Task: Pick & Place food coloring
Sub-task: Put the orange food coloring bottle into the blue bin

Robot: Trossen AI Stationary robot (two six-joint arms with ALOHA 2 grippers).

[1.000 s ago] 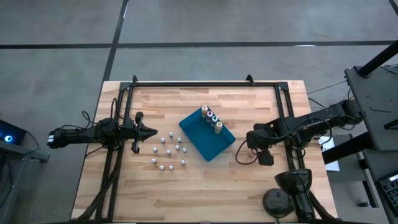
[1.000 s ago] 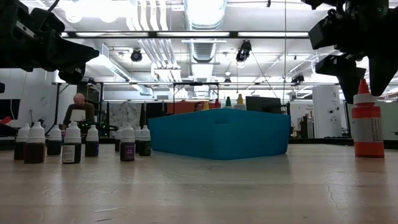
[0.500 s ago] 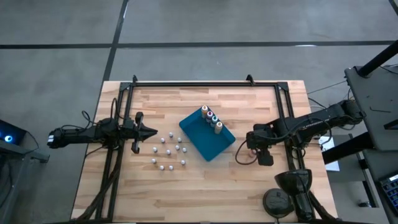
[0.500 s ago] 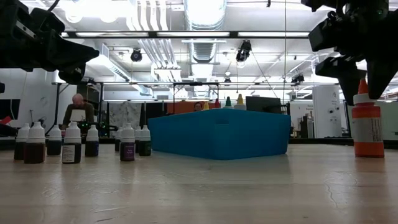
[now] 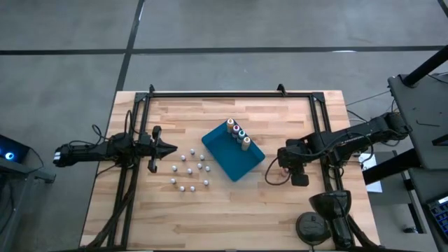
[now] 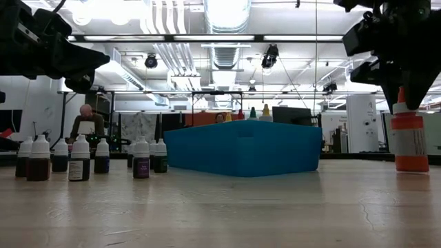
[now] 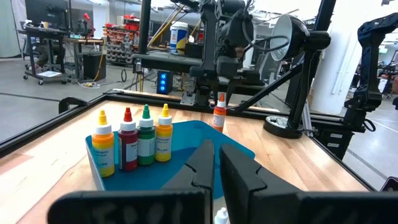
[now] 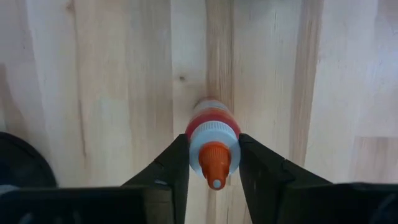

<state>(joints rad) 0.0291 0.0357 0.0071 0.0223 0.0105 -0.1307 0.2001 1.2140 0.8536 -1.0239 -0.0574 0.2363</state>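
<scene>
The blue tray (image 5: pixel 234 155) sits mid-table and already holds 4 coloured-top bottles (image 7: pixel 133 140) in a row along 1 wall: yellow, red, green and yellow tops. A 5th, the orange-topped bottle (image 8: pixel 212 138), stands upright on the bare wood, well apart from the tray on its right side. The right gripper (image 8: pixel 212 163) is positioned over it with a finger touching each side of the white collar below the cap, clamped on the neck. In the low view the bottle base appears to be at table level, so the lift seems not yet made.

Remaining work, as judged: carry this bottle to the tray, then the white-topped bottles (image 5: pixel 189 170), a cluster of about 11 between the tray and the left gripper (image 5: pixel 170 148). That gripper waits left of the cluster with its fingers together, holding nothing. Nothing stands on the wood between the orange-topped bottle and the tray.
</scene>
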